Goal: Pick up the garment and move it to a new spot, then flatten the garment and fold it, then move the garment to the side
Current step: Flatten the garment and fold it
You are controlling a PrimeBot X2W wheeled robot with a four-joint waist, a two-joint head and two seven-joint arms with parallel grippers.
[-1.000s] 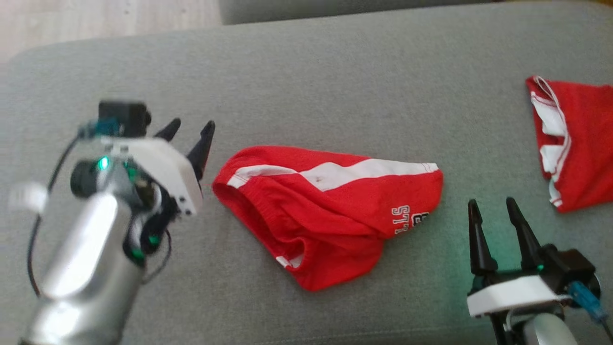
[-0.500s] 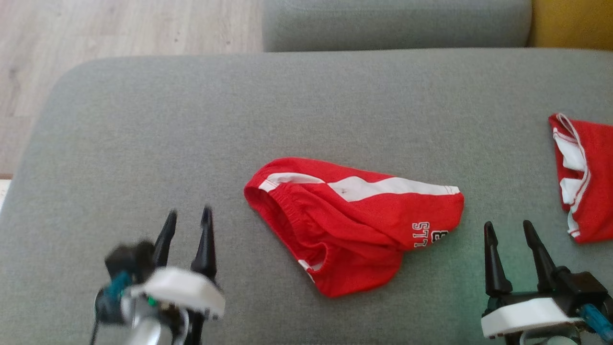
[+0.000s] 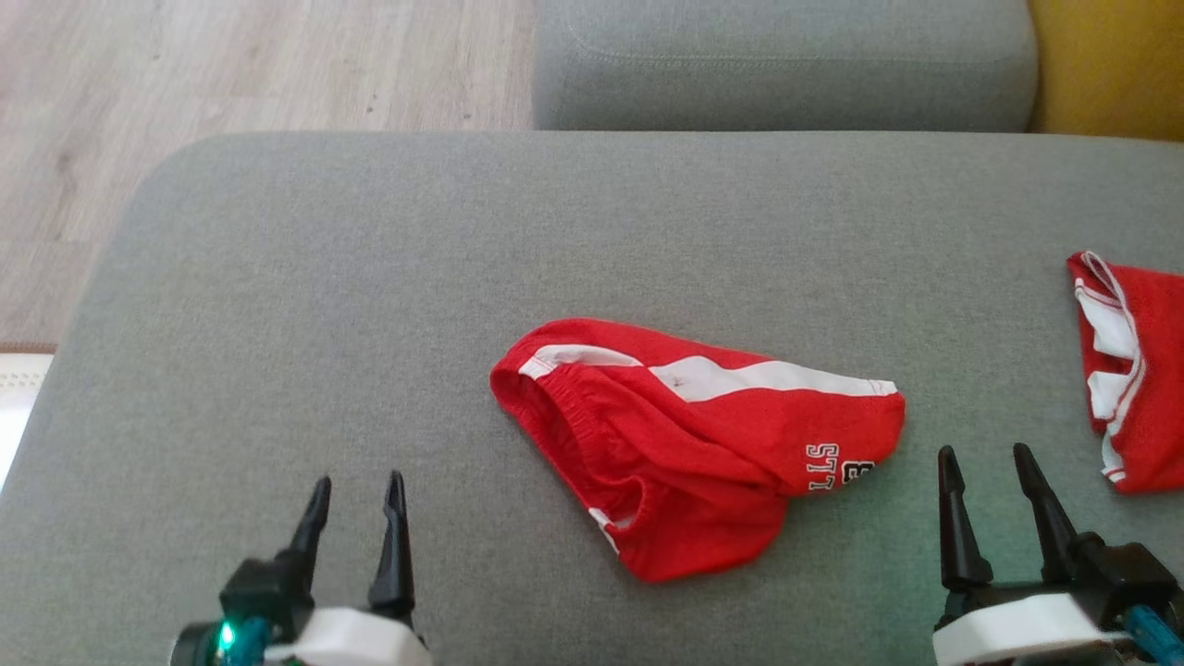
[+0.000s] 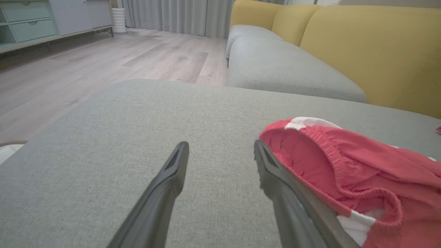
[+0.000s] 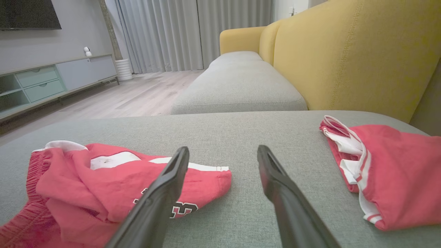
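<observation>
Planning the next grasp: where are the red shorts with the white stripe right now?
In the head view the red shorts lie crumpled on the grey cushion, between the left gripper and the right gripper, closer to the right one.

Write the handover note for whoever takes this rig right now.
Left hand: open, empty, left of the shorts, not touching them.
Right hand: open, empty, just off their lettered end.
The shorts lie bunched mid-cushion; a second red garment sits at the right edge, seemingly folded.
Done: nothing certain; the shorts are neither flat nor folded.
Left: at least flatten, fold, move aside.
</observation>
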